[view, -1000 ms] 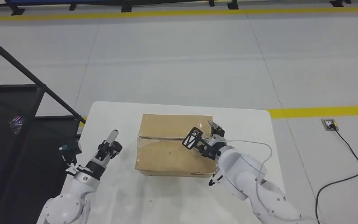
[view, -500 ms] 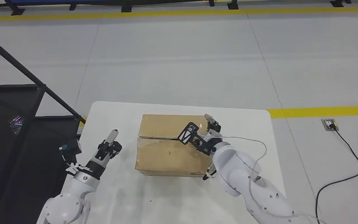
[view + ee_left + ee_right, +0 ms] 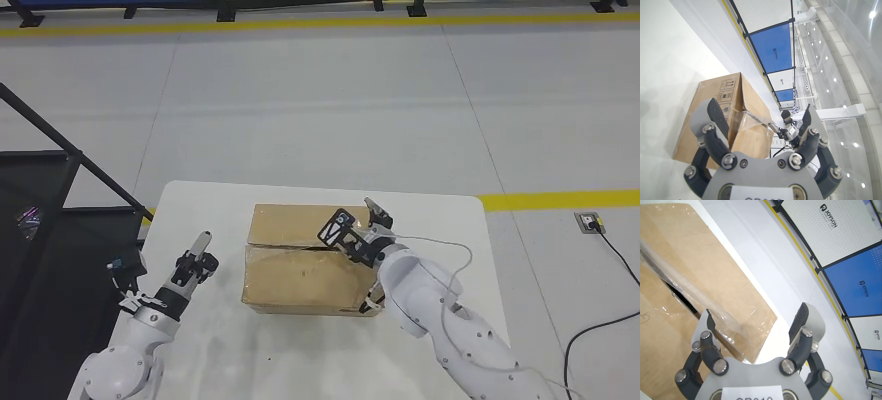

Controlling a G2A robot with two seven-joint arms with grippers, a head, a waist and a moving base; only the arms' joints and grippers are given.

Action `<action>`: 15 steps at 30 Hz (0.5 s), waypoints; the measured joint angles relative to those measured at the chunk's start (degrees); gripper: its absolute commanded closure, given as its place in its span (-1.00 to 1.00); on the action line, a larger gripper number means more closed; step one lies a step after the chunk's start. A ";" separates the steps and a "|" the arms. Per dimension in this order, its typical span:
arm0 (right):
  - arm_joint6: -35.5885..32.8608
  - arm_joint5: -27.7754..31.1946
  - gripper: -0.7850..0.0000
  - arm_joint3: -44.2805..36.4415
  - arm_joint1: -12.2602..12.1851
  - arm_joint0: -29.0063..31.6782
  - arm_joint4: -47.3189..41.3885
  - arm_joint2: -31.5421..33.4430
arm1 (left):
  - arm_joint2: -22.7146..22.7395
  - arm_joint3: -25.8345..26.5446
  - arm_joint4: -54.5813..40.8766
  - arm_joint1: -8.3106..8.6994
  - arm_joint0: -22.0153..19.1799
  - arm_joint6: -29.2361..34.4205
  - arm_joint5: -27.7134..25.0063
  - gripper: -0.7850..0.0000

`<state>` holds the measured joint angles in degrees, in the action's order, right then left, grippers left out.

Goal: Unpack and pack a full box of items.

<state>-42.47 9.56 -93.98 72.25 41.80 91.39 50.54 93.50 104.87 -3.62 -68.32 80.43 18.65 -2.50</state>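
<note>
Box (image 3: 300,265) sitting mid-way on the table (image 3: 200,205), taped seam (image 3: 290,247) running along its long axis; we are hovering the right gripper (image 3: 352,220), jaws spread, over the seam's right end; the left gripper (image 3: 202,248), also spread, is hanging well apart.

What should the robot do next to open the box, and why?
Probably push a finger of the right gripper into the dark gap in the top of the box and lift. The box is still shut with clear tape over it, and that open gripper sits right at the tape's end. The left gripper is open, off to the side.
</note>
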 measured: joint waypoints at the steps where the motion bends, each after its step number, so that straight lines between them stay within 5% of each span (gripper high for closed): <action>1: -0.16 0.68 -1.00 0.58 0.13 -0.41 -0.76 0.12 | -0.04 0.01 0.03 0.00 -0.02 -0.02 0.00 -1.00; 2: -0.11 1.22 -1.00 1.13 0.24 -0.79 -1.47 0.29 | -0.08 0.02 0.05 0.00 -0.03 -0.05 0.02 -1.00; 9: 1.69 2.11 -0.08 2.90 0.65 -1.27 -2.68 1.87 | -0.05 0.02 0.29 0.02 0.22 -0.28 -0.04 -1.00; 15: 2.13 2.82 0.03 2.62 0.80 -0.56 -2.76 3.01 | -0.07 0.15 0.32 0.05 0.23 -0.15 0.08 -1.00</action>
<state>-40.34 12.38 -91.35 73.04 41.24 88.63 53.56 93.42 105.02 -3.30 -68.27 80.66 18.50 -2.43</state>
